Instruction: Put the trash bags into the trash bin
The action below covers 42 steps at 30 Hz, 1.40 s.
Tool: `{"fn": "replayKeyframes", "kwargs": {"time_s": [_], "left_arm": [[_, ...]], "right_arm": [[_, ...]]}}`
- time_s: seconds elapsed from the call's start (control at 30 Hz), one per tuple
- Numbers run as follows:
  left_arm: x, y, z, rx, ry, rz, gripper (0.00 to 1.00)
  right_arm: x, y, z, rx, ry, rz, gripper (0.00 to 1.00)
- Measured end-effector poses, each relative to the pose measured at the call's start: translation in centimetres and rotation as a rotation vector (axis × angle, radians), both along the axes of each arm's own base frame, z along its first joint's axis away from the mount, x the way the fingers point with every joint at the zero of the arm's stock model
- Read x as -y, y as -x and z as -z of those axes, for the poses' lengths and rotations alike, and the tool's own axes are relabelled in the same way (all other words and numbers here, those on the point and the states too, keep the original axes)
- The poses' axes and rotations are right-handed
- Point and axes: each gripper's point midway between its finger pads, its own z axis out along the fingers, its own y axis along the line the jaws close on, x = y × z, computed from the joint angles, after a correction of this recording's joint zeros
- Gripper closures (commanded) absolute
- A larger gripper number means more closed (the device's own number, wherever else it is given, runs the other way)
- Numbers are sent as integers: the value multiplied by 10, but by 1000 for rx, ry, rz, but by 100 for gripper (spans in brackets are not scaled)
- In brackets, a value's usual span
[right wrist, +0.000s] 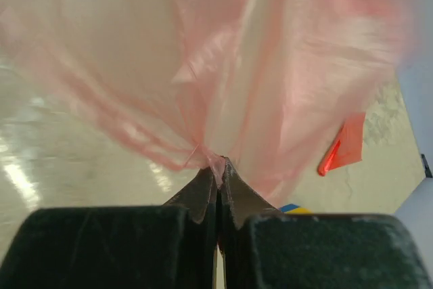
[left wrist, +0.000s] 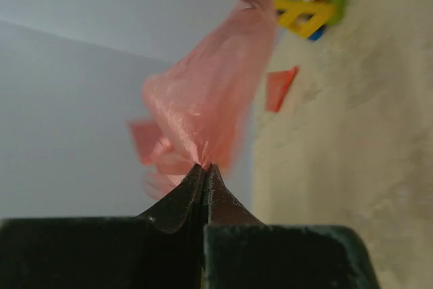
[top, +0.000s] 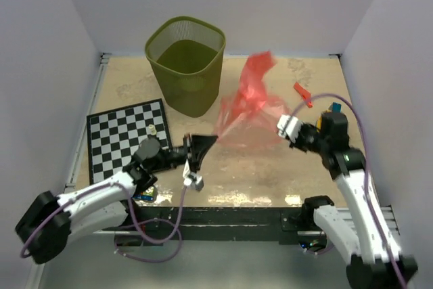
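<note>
A thin translucent red-pink trash bag point(top: 250, 103) hangs stretched in the air between my two grippers, right of the olive-green mesh trash bin point(top: 186, 64). My left gripper point(top: 211, 139) is shut on the bag's left corner point(left wrist: 203, 109). My right gripper point(top: 283, 128) is shut on its right edge point(right wrist: 223, 65). The bag's top billows up beside the bin's rim. A second small flat red strip point(top: 302, 94) lies on the table at the far right; it also shows in the left wrist view point(left wrist: 279, 88) and the right wrist view point(right wrist: 345, 145).
A black-and-white chessboard mat point(top: 125, 137) lies at the left with a small pale piece point(top: 151, 129) on it. Yellow and blue toy blocks point(top: 333, 108) sit behind my right wrist, also in the left wrist view point(left wrist: 306, 6). White walls close in three sides.
</note>
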Motion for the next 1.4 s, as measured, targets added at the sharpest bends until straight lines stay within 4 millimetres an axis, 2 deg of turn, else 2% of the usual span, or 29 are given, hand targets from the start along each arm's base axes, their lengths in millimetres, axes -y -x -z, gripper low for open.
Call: {"fn": "replayKeyframes", "kwargs": {"time_s": [0.03, 0.07, 0.1, 0.13, 0.17, 0.23, 0.27, 0.3, 0.37, 0.4, 0.53, 0.63, 0.67, 0.73, 0.8, 0.83, 0.9, 0.93, 0.97, 1.0, 1.03, 1.07, 1.1, 1.17, 1.2, 1.27, 1.33, 1.37, 1.4], "left_arm": [[-5, 28, 28, -61, -36, 53, 100], [-5, 49, 39, -101, -47, 99, 100], [-4, 61, 38, -123, -39, 129, 100], [-2, 68, 28, -140, -11, 143, 100], [-1, 68, 19, -158, 13, 138, 100], [1, 60, 1, -224, 50, 106, 100], [4, 53, -9, -271, 69, 82, 100], [6, 45, -18, -323, 93, 52, 100], [8, 23, -34, -439, 160, -34, 100], [8, 9, -41, -508, 203, -93, 100], [11, -40, -52, -673, 324, -269, 100], [16, -85, -55, -751, 393, -375, 100], [20, -98, -57, -755, 408, -399, 100], [32, -138, -67, -741, 444, -460, 100], [45, -174, -83, -701, 489, -493, 100], [53, -194, -98, -659, 515, -505, 100], [62, -222, -127, -563, 575, -513, 100], [65, -235, -147, -491, 609, -515, 100], [67, -243, -172, -408, 656, -507, 100], [67, -249, -200, -319, 709, -495, 100], [65, -249, -229, -224, 767, -475, 100], [62, -243, -260, -124, 830, -447, 100], [57, -232, -290, -22, 891, -411, 100], [48, -199, -345, 166, 989, -322, 100], [40, -171, -373, 285, 1031, -266, 100], [33, -126, -402, 438, 1063, -195, 100], [30, -86, -413, 544, 1077, -137, 100], [35, -78, -406, 547, 1066, -127, 100], [49, -76, -387, 514, 1009, -134, 100]], "right_arm": [[-1, 27, 11, -51, -17, -15, 100], [-4, 56, -10, 10, -83, -23, 100], [-8, 69, -42, 120, -137, -34, 100], [-11, 86, -84, 262, -204, -52, 100], [-13, 108, -130, 405, -264, -78, 100], [-16, 136, -193, 576, -356, -115, 100], [-17, 138, -212, 607, -390, -120, 100], [-18, 132, -219, 595, -417, -113, 100], [-22, 101, -215, 501, -450, -76, 100], [-23, 73, -200, 405, -465, -30, 100], [-18, -3, -132, 141, -479, 166, 100], [-5, -42, -84, 28, -462, 323, 100], [-1, -52, -76, 18, -454, 359, 100], [9, -89, -68, 31, -428, 444, 100], [14, -128, -76, 66, -410, 492, 100], [15, -151, -88, 99, -408, 509, 100], [16, -194, -134, 208, -436, 517, 100], [16, -212, -165, 273, -457, 517, 100], [15, -226, -207, 367, -501, 503, 100], [14, -230, -258, 480, -562, 481, 100], [14, -225, -296, 566, -612, 457, 100], [14, -211, -341, 672, -679, 420, 100], [14, -186, -386, 788, -750, 368, 100], [14, -112, -464, 1012, -873, 236, 100], [14, -67, -496, 1122, -924, 169, 100], [15, 12, -531, 1291, -979, 57, 100], [20, 69, -530, 1438, -957, 9, 100], [25, 87, -519, 1489, -929, 19, 100], [29, 84, -501, 1499, -869, 62, 100]]}}
